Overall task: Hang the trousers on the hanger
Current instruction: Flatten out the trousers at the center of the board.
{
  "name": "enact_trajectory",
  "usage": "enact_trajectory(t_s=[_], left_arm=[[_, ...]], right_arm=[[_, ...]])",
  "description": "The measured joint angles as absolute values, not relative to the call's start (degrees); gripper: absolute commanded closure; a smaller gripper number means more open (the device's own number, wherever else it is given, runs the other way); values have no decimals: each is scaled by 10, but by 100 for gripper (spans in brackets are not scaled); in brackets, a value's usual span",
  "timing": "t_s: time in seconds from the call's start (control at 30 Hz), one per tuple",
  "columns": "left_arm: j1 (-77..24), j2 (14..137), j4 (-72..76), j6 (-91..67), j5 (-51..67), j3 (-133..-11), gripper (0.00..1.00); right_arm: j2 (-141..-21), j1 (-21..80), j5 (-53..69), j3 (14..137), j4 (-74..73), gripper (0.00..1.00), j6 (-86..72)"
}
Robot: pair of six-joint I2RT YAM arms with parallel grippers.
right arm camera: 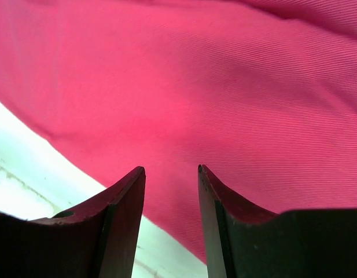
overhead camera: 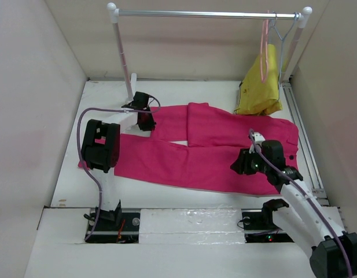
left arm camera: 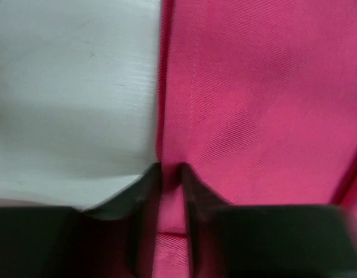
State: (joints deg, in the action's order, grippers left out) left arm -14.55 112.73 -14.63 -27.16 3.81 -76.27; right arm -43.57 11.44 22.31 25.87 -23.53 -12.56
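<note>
Plain beige walls enclose a white bench; a metal clothes rail on white posts spans the back, lighting seemingly even.

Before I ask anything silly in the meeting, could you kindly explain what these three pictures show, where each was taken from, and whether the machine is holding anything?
Gladly. The machine is two small robot arms bolted at the near edge of a white table. The wide picture looks down from above and behind them. The other two come from a camera on each wrist, so the dark prongs at the bottom are that arm's own fingers. The bright pink trousers lie spread on the table. The left gripper has its fingers pinched nearly together on the edge of a trouser leg. The right gripper stands open over the near edge of the cloth, holding nothing. At the back, a salmon-pink hanger and a yellow garment hang from a rail.
</note>
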Motion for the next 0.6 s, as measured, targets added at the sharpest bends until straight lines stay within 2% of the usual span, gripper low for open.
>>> enact_trajectory(t_s=[0.1, 0.27, 0.4, 0.6], left_arm=[[-145, 1132, -144, -270, 43, -766, 100], [-145, 1119, -159, -270, 40, -771, 100], [-146, 1069, -197, -266, 35, -791, 100], [-118, 931, -197, -258, 1, -873, 100]], right_arm=[[-447, 152, 209, 260, -235, 47, -136], [-485, 196, 184, 264, -232, 47, -142], [-492, 211, 173, 264, -227, 47, -147], [-503, 211, 170, 269, -221, 47, -142]])
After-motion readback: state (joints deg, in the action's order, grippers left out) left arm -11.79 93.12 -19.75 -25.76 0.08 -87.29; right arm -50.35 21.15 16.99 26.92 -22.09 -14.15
